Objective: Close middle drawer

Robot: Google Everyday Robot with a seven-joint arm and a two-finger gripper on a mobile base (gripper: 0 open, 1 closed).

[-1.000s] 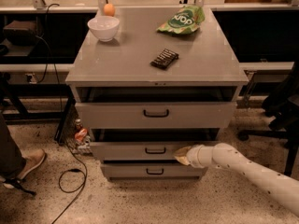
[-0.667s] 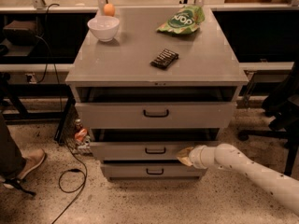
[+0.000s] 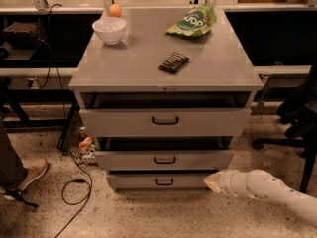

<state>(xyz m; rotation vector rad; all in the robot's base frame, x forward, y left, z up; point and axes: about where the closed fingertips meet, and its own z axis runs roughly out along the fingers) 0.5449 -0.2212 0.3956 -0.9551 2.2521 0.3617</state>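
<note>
One gripper [image 3: 212,181], mine, is hanging just below the middle drawer's [image 3: 165,159] right end; it's shut. Middle drawer is sticking partly out, top drawer [image 3: 165,121] above it, bottom drawer [image 3: 141,181] below.

One partly legible label: the bag [image 3: 192,21] on the cabinet [image 3: 148,68].
We see large white letters on the green bag, which lies at the cabinet's back right corner. They look to us like "pop", though we cannot be sure of them. Smaller print on the bag is too small to read. The gripper [image 3: 214,181] is low at the cabinet's front right.
</note>
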